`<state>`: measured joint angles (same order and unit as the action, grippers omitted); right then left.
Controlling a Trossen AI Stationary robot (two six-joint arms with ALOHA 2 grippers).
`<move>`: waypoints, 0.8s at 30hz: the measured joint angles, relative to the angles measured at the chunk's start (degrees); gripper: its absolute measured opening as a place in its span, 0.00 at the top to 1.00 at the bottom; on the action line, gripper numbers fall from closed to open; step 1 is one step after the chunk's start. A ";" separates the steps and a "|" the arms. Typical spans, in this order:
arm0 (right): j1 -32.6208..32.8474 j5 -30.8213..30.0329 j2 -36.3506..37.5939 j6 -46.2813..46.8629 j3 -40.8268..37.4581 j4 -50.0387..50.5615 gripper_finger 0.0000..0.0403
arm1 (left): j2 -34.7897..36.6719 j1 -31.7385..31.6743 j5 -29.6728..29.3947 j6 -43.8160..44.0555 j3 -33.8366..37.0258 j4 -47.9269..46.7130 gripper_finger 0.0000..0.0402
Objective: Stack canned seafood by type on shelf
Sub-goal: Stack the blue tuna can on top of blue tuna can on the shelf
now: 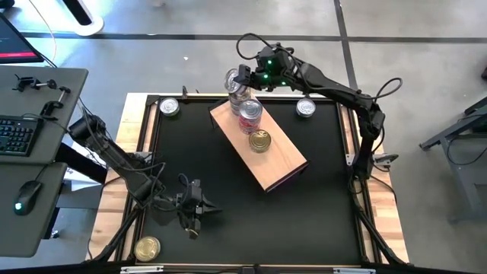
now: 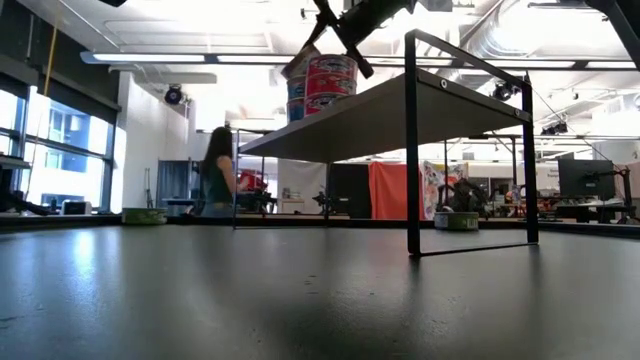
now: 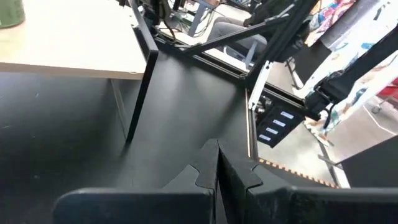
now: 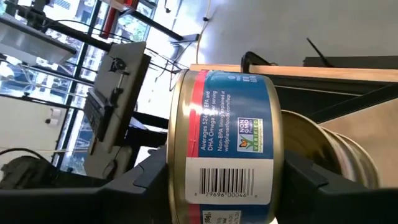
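R gripper (image 1: 237, 79) round can (image 4: 227, 146), over shelf (image 1: 285, 160) end

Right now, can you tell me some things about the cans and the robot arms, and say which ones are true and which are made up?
1. The right gripper holds a blue-labelled can. True.
2. The left gripper is wide open. False: its fingers are shut, down by the near left of the black table.
3. A gold-lidded can lies on the wooden shelf. True.
4. Every can is on the shelf. False: a silver-lidded can sits on the table.
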<state>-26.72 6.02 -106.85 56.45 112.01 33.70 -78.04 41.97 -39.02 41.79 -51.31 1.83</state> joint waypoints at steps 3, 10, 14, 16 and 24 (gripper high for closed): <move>-0.02 0.01 0.00 -1.43 0.00 0.17 0.52 | 0.00 0.01 -0.16 0.10 0.00 -0.03 1.00; 0.09 2.11 0.00 -2.52 0.00 0.31 0.52 | 0.00 0.00 -0.46 -0.36 0.00 -0.20 1.00; 0.11 2.21 0.00 -2.54 0.00 0.37 0.52 | 0.00 -0.03 -0.75 -0.49 0.00 -0.44 1.00; 0.11 2.19 0.00 -2.52 0.00 0.45 0.52 | 0.00 -0.04 -0.78 -0.52 0.00 -0.45 1.00; 0.12 1.67 0.00 -2.95 0.07 2.84 0.52 | 0.00 -0.04 -0.88 -0.55 0.00 -0.69 1.00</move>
<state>-26.60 7.70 -106.85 53.49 112.07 36.54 -78.04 41.93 -39.90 41.23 -51.31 1.15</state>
